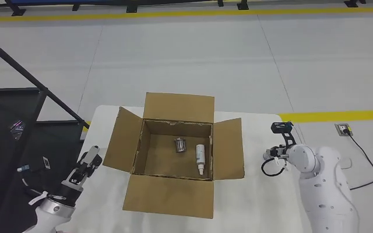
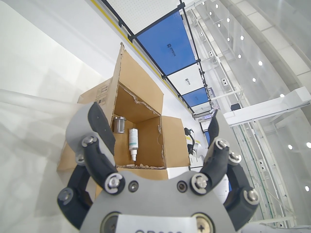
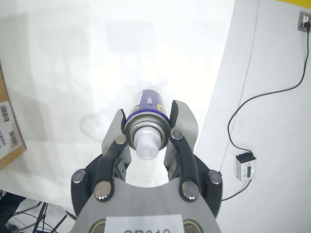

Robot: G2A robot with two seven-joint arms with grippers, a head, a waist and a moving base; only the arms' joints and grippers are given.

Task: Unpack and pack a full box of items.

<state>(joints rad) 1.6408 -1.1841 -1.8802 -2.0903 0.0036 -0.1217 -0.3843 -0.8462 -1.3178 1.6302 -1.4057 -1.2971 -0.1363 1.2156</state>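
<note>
Right gripper [image 3: 148, 112]: clamped on can [image 3: 148, 101], over table [image 3: 73, 49].
Left gripper [image 2: 156, 116]: fingers spread apart, nothing held.
Box [image 1: 169, 195]: bottle [image 1: 200, 156] and metal cup [image 1: 179, 144] contained.

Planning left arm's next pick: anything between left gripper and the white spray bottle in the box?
Yes: an outspread flap and side wall of the cardboard box stand between the left gripper and the white spray bottle; the box is open above.

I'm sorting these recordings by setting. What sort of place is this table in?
Probably a large indoor hall, perhaps a test or demo space: yellow floor lines, white and blue partition panels around the area, and rows of ceiling lights high overhead.
</note>
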